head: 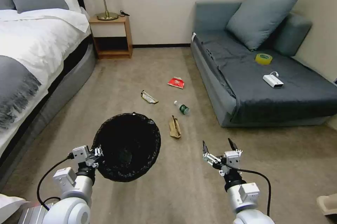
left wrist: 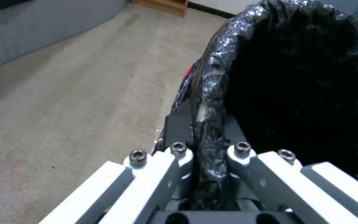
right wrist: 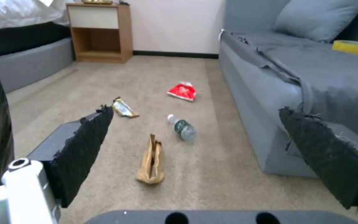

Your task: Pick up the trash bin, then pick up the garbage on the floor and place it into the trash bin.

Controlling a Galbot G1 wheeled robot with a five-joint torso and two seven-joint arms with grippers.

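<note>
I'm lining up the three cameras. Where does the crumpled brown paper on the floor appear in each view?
Head view: crumpled brown paper on the carpet, centre, between the trash bin and the sofa.
Left wrist view: not in it.
Right wrist view: lower centre, seen between the right gripper's fingers.
Shared landmark: the clear bottle lies just beyond the paper.

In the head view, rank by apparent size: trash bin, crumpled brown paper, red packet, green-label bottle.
1. trash bin, held by the left gripper, nearest the camera.
2. crumpled brown paper.
3. red packet and bottle: look alike; the packet lies farther off, so unranked.
</note>
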